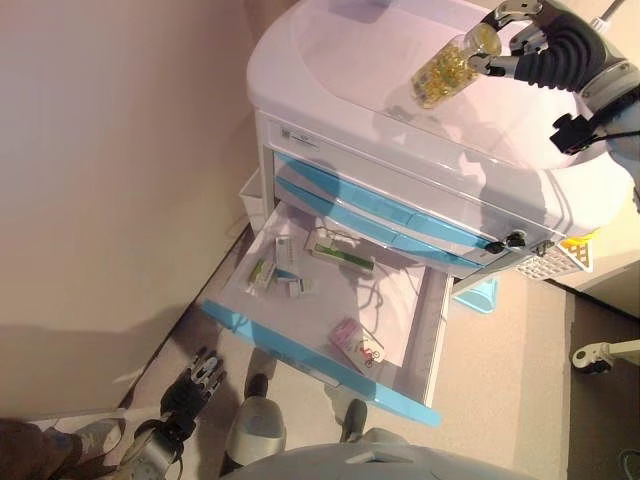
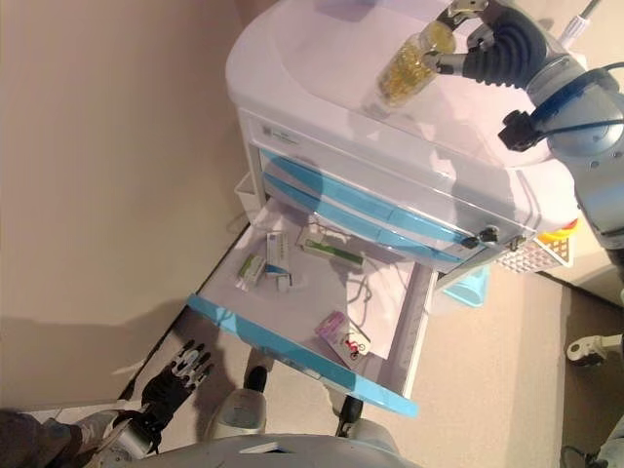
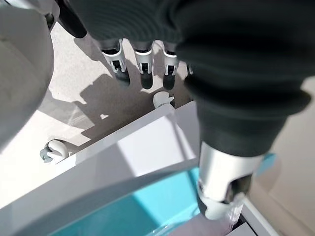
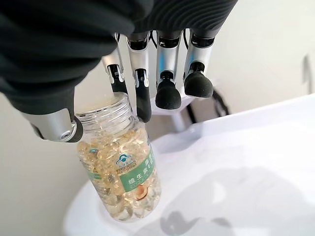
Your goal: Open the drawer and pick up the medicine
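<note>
A clear medicine bottle [image 1: 447, 68] full of yellow capsules is tilted just over the white cart top [image 1: 330, 60]; whether it touches the top I cannot tell. My right hand [image 1: 535, 50] is shut on the bottle [image 4: 120, 167], thumb and fingers [image 4: 142, 101] pinching it near the cap. Below, the lowest drawer [image 1: 320, 365] with a blue front stands pulled out. In it lie a long green-white box [image 1: 340, 250], small boxes [image 1: 275, 270] and a pink packet [image 1: 357, 343]. My left hand [image 1: 195, 385] hangs low by the floor, left of the drawer, fingers [image 3: 142, 64] straight, empty.
A beige wall [image 1: 120, 150] runs close along the cart's left side. A white mesh basket [image 1: 555, 260] hangs on the cart's right side, with a light blue bin [image 1: 480, 295] under it. Cart casters [image 3: 54, 150] stand on the beige floor.
</note>
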You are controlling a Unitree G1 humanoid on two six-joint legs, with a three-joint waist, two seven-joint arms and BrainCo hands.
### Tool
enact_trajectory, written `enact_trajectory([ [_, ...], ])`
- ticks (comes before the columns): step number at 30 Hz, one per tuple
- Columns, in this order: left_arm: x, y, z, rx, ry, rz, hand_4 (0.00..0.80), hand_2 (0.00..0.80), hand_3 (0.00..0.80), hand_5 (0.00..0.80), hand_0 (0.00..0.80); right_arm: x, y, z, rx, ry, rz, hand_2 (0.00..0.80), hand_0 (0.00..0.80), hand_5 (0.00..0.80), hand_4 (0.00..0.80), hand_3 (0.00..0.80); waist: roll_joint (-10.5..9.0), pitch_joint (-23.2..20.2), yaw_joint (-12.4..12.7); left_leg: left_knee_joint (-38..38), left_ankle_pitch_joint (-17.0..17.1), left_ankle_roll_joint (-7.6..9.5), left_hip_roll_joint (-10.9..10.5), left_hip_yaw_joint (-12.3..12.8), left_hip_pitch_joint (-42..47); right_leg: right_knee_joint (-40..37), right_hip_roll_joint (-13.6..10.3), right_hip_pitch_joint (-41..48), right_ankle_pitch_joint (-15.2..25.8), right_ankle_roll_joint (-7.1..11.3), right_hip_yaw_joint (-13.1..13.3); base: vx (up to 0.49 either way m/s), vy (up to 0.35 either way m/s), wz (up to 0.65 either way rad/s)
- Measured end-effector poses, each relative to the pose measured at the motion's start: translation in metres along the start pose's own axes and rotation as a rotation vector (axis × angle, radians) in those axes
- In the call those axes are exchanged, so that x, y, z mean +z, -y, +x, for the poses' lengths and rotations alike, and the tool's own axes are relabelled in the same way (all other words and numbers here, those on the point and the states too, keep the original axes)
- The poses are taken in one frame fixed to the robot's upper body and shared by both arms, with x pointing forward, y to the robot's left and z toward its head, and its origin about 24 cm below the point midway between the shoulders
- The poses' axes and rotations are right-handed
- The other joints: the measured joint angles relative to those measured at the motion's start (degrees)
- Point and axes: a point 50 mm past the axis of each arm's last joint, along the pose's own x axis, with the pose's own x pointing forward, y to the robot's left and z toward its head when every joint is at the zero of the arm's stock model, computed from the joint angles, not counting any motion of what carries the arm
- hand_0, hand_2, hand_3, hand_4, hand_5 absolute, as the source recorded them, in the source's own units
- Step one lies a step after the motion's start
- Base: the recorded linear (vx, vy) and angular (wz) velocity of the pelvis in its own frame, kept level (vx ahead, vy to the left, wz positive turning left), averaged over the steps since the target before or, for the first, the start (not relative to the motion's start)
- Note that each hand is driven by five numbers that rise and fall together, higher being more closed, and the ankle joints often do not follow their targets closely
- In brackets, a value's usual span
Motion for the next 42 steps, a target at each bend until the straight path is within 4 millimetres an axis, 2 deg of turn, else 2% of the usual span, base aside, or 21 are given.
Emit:
enact_trajectory([
  [7,0.001,-0.004,-0.003,0.016,-0.018,0.008,0.0,0.0,0.0,0.0,0.0,-0.039,0.008,0.009,0.019,-0.216,-0.124,0.8,0.8,0.8,0.8,0.8,-0.02,-0.09,1.28,-0.18,0.06,-0.06,-0.06,-0.74,0.42,-0.58,0.02,1.02,0.0,0.0,-0.82,0.018,0.002,0.04],
  [14,0.006,-0.011,-0.007,0.036,-0.037,0.029,0.0,0.0,0.0,0.0,0.0,-0.064,0.016,0.008,0.03,-0.343,-0.153,0.8,0.8,0.8,0.8,0.8,-0.03,-0.09,1.95,-1.14,0.33,-0.18,-0.05,-1.36,1.52,-1.63,0.1,2.56,0.01,0.01,-1.65,0.019,-0.006,0.05],
  [21,0.007,-0.01,-0.007,0.037,-0.05,0.029,0.0,0.0,0.0,0.0,0.0,-0.087,0.002,0.001,0.147,-0.441,-0.171,0.8,0.8,0.8,0.8,0.8,-0.04,-0.08,2.7,-1.28,0.33,-0.19,-0.02,-1.37,1.69,-1.83,0.14,2.77,0.01,0.01,-1.84,0.0,0.0,0.0],
  [28,0.011,-0.013,-0.008,0.047,-0.049,0.044,0.0,0.0,0.0,0.0,0.0,-0.109,0.004,-0.009,0.167,-0.529,-0.146,0.8,0.8,0.8,0.8,0.8,-0.07,-0.07,3.16,-1.83,0.51,-0.26,-0.07,-2.33,1.91,-2.44,0.2,3.54,0.01,0.02,-2.91,0.004,-0.016,0.06],
  [40,0.012,-0.017,-0.011,0.054,-0.068,0.052,0.0,0.0,0.0,0.0,0.0,-0.121,0.002,-0.015,0.179,-0.549,-0.105,0.8,0.8,0.8,0.8,0.8,-0.07,-0.03,4.13,-1.98,0.5,-0.26,-0.15,-2.67,2.26,-2.49,0.15,3.88,0.0,0.02,-3.18,0.0,0.0,0.0],
  [41,0.012,-0.017,-0.011,0.055,-0.069,0.052,0.0,0.0,0.0,0.0,0.0,-0.12,0.001,-0.014,0.176,-0.544,-0.101,0.207,0.207,0.207,0.207,0.207,-0.07,-0.03,4.14,-1.96,0.5,-0.27,-0.15,-2.69,2.26,-2.48,0.15,3.89,0.0,0.02,-3.2,0.0,0.0,0.0],
  [42,0.013,-0.017,-0.011,0.054,-0.068,0.053,0.0,0.0,0.0,0.0,0.0,-0.12,0.0,-0.013,0.181,-0.541,-0.111,0.0,0.0,0.0,0.0,0.0,-0.07,-0.03,4.14,-1.94,0.5,-0.27,-0.15,-2.71,2.26,-2.48,0.17,3.91,0.0,0.02,-3.22,0.0,0.0,0.0],
])
